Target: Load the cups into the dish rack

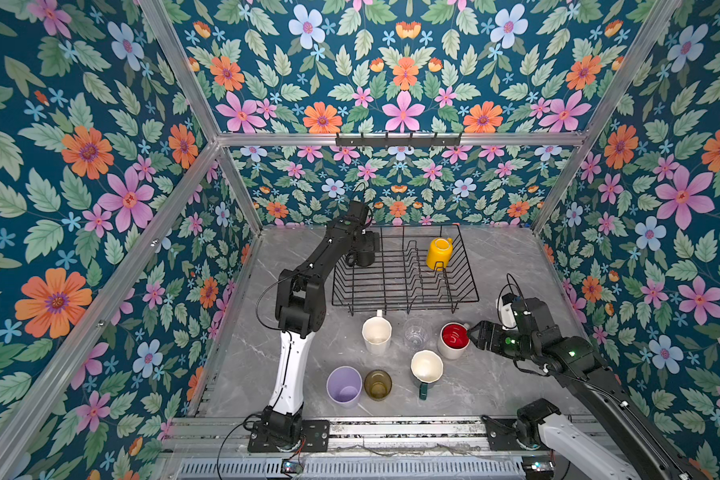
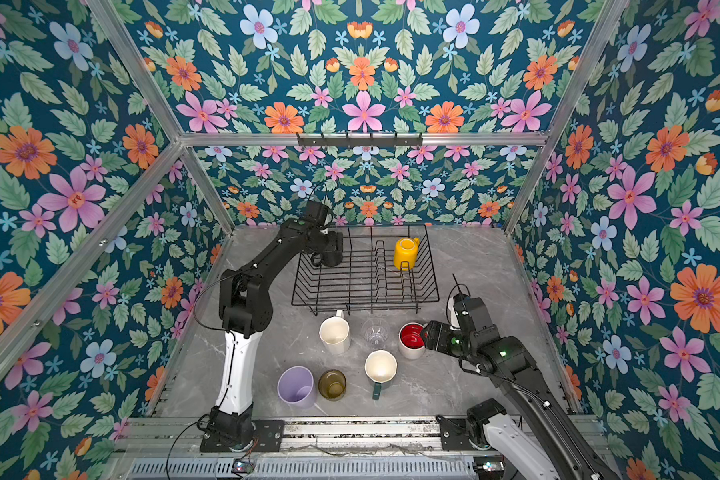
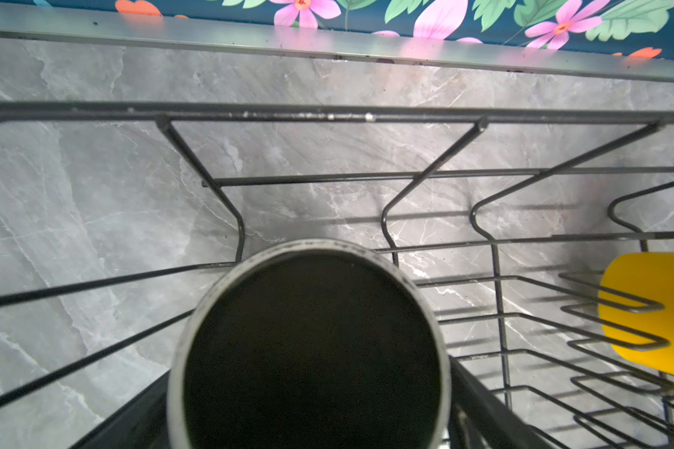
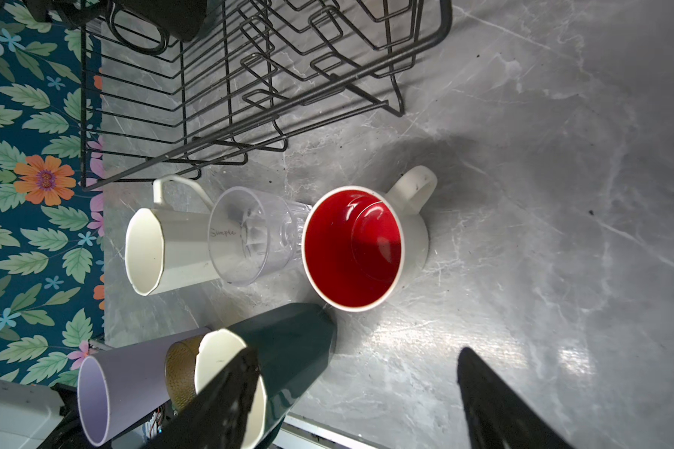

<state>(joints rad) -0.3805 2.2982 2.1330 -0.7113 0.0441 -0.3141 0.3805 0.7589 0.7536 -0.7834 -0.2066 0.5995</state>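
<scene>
The left pincer (image 1: 368, 244) reached down into a corner of the rack (image 1: 391, 282), with the black mug (image 3: 308, 350) directly under it, bottom up, presumably so that it could drain. Its fingers flanked the mug, but whether they gripped it or stood clear of it could not be told. Off to this pincer's side and well apart from the black mug, the yellow mug (image 1: 438, 251) sat mouth down, leaning on the upright prongs. Those two were the rack's whole load.

The right pincer (image 4: 357, 352) hovered low over the table (image 1: 487, 386), its fingers spread wide with nothing between them. Just ahead of its tips stood the red-lined mug (image 4: 353, 248), upright, its handle on the side away from the other cups. From the way the pincer was lined up, it looked like the next pick. Beyond that mug, in a row leading away from the pincer, stood the clear glass (image 4: 246, 233) and the tall white mug (image 4: 164, 252). The green mug (image 1: 426, 368), the amber glass (image 1: 378, 384) and the lilac tumbler (image 1: 344, 384) formed a second row off to one side of it. All six stood upright and looked empty — none was in the rack yet.
</scene>
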